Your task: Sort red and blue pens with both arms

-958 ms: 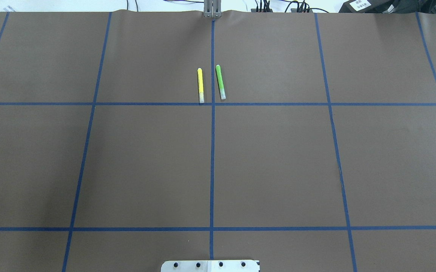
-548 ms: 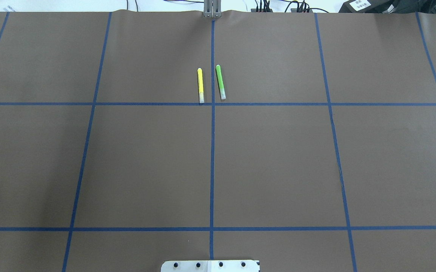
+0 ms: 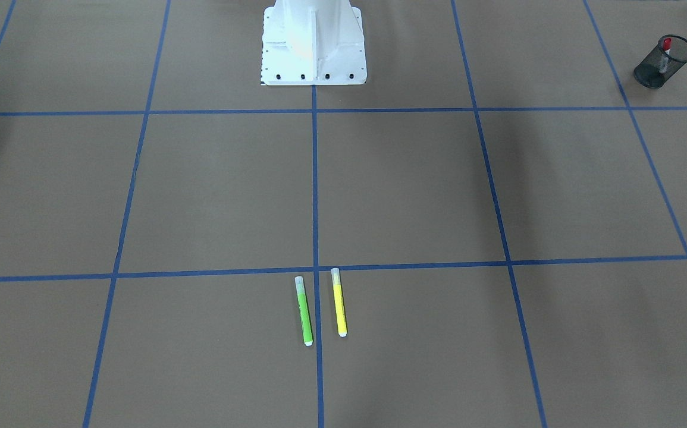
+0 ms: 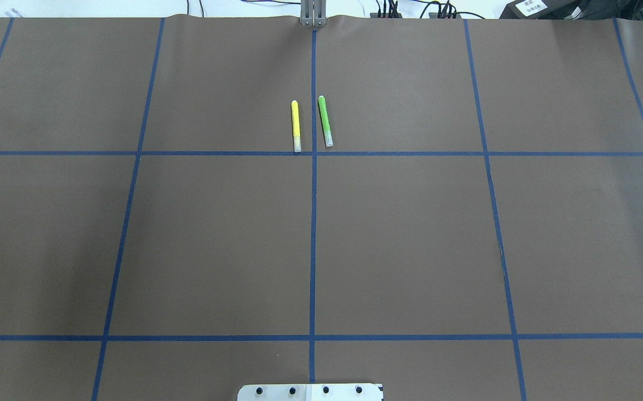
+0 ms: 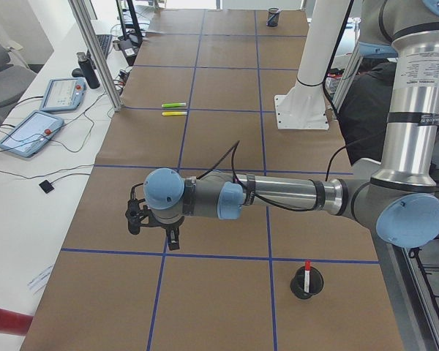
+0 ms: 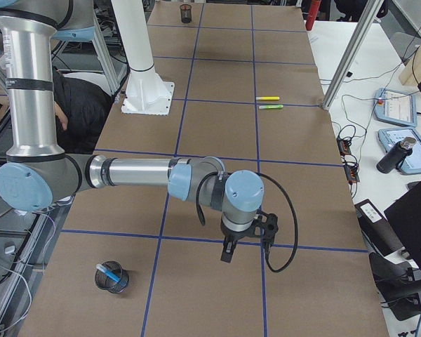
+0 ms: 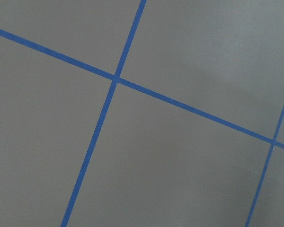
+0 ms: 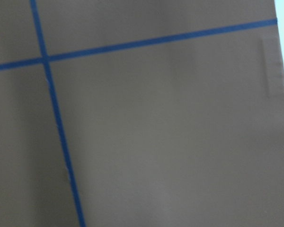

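Note:
The red pen (image 3: 667, 47) stands in a black mesh cup (image 3: 664, 61) on the robot's left end of the table; the exterior left view shows the same red pen (image 5: 306, 269) and cup (image 5: 307, 284). The blue pen (image 6: 112, 274) leans inside another mesh cup (image 6: 112, 278) at the robot's right end. My left gripper (image 5: 154, 232) hangs over bare table, apart from the red pen's cup. My right gripper (image 6: 247, 247) hovers over a tape line, away from the blue pen's cup. Both show only in side views, and both are open.
A yellow marker (image 4: 295, 126) and a green marker (image 4: 325, 121) lie side by side at the far middle, either side of the centre tape line. A white post stands at the middle of the near edge. Tablets and cables lie beyond the far edge (image 5: 29, 131).

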Tool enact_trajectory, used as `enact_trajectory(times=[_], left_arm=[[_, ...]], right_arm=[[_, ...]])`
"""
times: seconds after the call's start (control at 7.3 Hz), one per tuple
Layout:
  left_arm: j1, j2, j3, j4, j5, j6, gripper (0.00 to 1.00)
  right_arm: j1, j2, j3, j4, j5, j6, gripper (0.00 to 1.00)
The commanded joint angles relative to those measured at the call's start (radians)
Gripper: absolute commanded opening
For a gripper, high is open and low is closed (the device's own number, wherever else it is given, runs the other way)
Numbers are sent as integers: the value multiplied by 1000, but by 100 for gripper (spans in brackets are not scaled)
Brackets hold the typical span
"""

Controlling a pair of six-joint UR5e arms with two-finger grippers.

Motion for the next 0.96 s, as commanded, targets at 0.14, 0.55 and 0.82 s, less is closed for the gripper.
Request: enact_trajectory(times=[0.14, 0.55, 0.82], left_arm=[[65, 13, -70, -28, 237, -66, 100], [80, 70, -107, -28, 231, -68, 100], [83, 86, -106, -31, 233, -60, 100]], right_arm=[[-61, 29, 5, 159, 26, 98, 100], [-88, 1, -5, 167, 22, 110, 100], [-88, -13, -18, 166, 22, 108, 100]])
